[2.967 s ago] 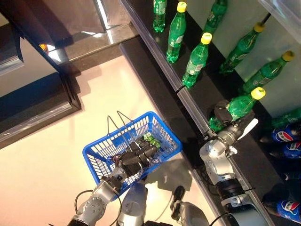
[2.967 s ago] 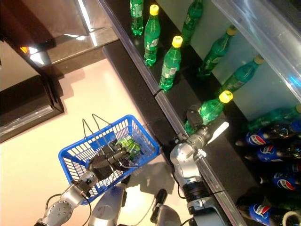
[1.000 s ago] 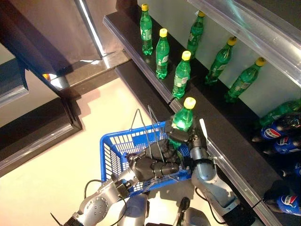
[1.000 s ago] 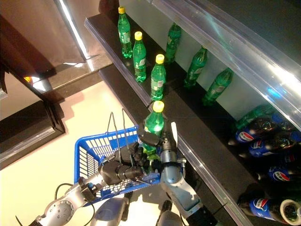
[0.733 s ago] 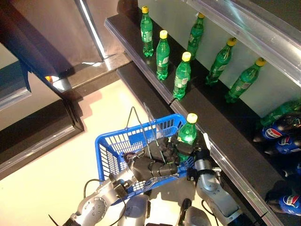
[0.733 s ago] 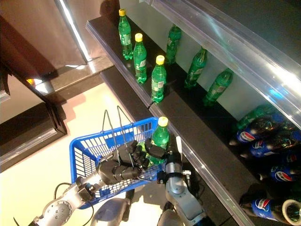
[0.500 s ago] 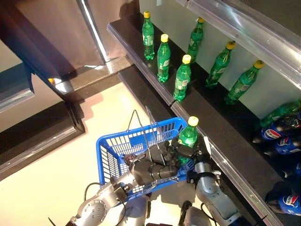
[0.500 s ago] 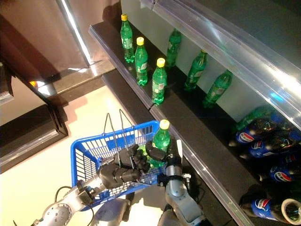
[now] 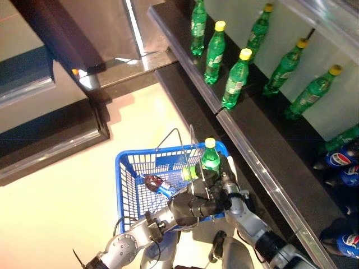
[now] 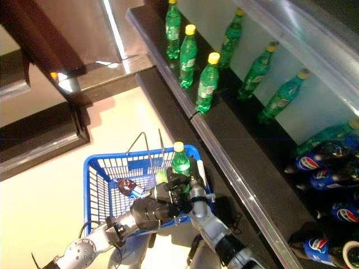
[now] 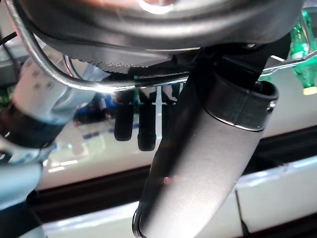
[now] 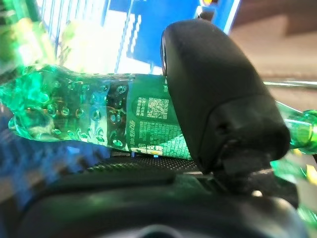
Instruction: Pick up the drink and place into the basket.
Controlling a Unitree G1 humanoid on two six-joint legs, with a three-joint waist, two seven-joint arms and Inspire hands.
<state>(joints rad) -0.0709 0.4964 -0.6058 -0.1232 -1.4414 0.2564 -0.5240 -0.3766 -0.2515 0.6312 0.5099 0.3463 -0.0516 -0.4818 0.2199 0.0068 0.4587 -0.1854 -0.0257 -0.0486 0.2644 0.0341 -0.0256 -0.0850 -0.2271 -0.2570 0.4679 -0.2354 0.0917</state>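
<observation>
While the right hand (image 10: 190,193) is curled tight round the green bottle (image 9: 210,161), the bottle stands upright inside the blue basket (image 9: 128,188), near its far corner. The left hand (image 9: 193,205) grips the wire handles (image 9: 180,144). If the basket tips or swings, the bottle could knock the rim and fall out.
</observation>
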